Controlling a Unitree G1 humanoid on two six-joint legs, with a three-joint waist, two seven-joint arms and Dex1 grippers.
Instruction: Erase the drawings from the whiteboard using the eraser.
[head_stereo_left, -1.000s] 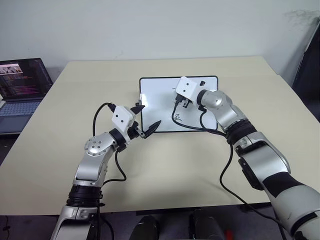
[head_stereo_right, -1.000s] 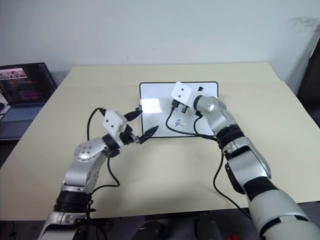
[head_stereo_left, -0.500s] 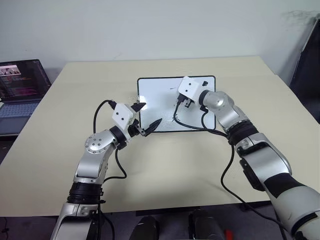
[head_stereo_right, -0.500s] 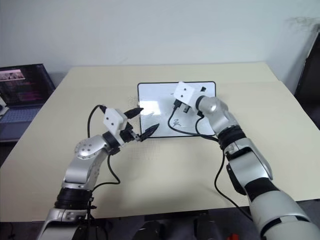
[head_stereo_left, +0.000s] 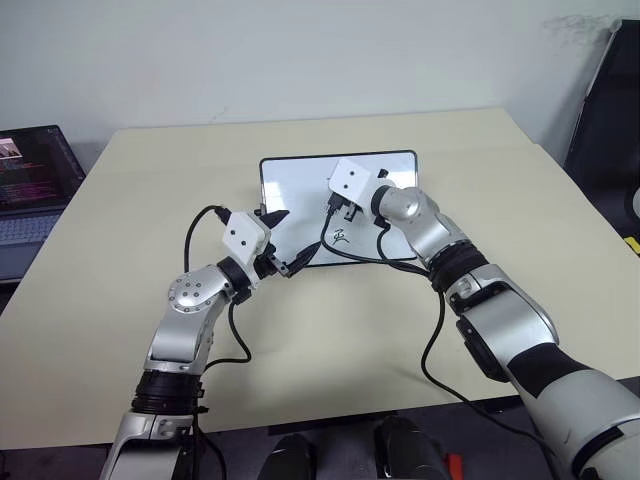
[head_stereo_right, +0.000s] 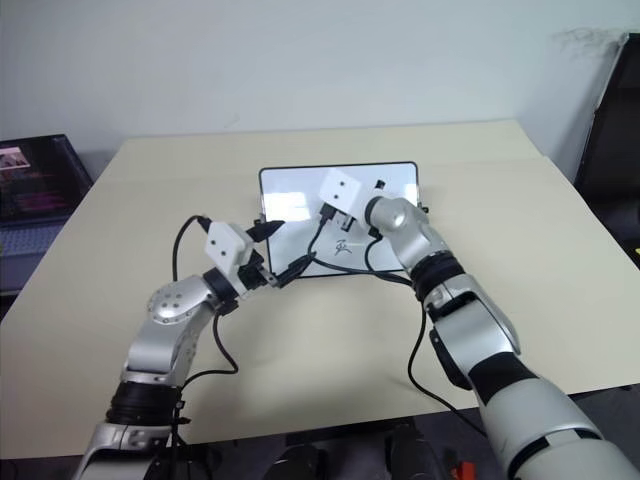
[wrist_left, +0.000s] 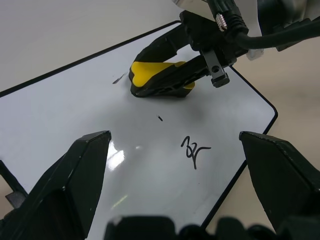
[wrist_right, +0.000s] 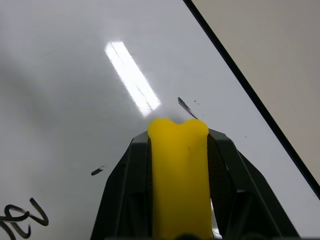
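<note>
Table: beige, carries everything. Laptop sits off its left edge, screen lit.

Whiteboard: lies flat on the table near the middle, black frame, closer to the far edge than to the robot.

Right gripper: over the whiteboard, about mid-board, clamped tight on the eraser. The yellow block is squeezed between both black fingers, its tip sticking out past them and down at the board surface. Can't tell for sure if the dark underside is pressed on the board or just above it.

Left gripper: at the whiteboard's near-left corner, fingers spread wide, holding nothing. One finger is over the board's left edge, the other over its near edge.

Drawings: scribbled character on the near part of the whiteboard, between the eraser and the near edge. Short dark stroke just beyond the eraser tip, close to the board's frame. Another small dash beside the eraser, apart from it.
</note>
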